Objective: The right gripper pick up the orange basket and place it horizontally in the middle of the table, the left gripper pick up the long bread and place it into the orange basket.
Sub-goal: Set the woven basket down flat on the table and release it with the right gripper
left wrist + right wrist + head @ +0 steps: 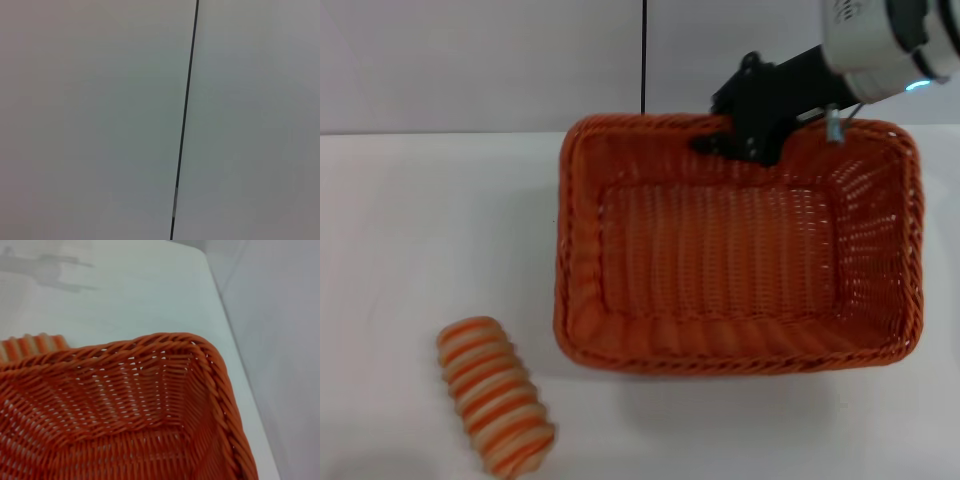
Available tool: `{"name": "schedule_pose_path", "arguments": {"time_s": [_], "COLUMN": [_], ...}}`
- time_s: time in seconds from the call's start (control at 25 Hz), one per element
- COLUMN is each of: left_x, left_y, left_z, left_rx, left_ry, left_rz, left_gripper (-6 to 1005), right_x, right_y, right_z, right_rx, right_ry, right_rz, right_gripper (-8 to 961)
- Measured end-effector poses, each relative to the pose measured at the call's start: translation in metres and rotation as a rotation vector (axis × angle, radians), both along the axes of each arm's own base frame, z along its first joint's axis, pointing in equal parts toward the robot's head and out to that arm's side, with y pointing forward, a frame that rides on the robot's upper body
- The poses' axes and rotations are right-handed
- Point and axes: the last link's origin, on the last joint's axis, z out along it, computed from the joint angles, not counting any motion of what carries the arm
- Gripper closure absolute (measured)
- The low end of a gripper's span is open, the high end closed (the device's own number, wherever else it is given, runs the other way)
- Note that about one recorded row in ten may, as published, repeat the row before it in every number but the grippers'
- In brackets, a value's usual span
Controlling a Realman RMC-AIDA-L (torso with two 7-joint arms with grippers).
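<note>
The orange basket [740, 250] lies lengthwise across the white table [420, 220], right of centre, open side up and with nothing in it. My right gripper [725, 140] reaches in from the upper right and sits on the basket's far rim, shut on the orange basket. Up close, the right wrist view shows the orange basket [125, 415] with its braided rim and one corner. The long bread [495, 395], striped orange and cream, lies on the table near the front left, apart from the basket; the long bread's [30, 345] end peeks past the rim. The left gripper is out of view.
A light grey wall [470, 60] with a dark vertical seam [644, 55] rises behind the table. The left wrist view holds only the wall [75, 120] and that seam [185, 120]. Bare tabletop [125, 290] stretches left of the basket and around the bread.
</note>
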Motion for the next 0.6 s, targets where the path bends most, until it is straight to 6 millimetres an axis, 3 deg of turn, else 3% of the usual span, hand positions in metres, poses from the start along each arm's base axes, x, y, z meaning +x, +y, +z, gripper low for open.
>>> {"name": "schedule_pose_path", "arguments": {"time_s": [0.36, 0.6], "left_x": [0.005, 0.006], "left_y": [-0.01, -0.01], "left_z": [0.0, -0.001], "left_rx": [0.026, 0.028], "left_ry": [-0.017, -0.02], "left_rz": [-0.013, -0.02], "left_gripper": [171, 172], "right_x": [-0.001, 0.002], "right_y": [-0.009, -0.009], "right_z": [-0.037, -0.042], "right_rx": [-0.059, -0.044], "right_ry": [-0.087, -0.097], "right_rz": [0.107, 0.103], "right_gripper": [812, 812]}}
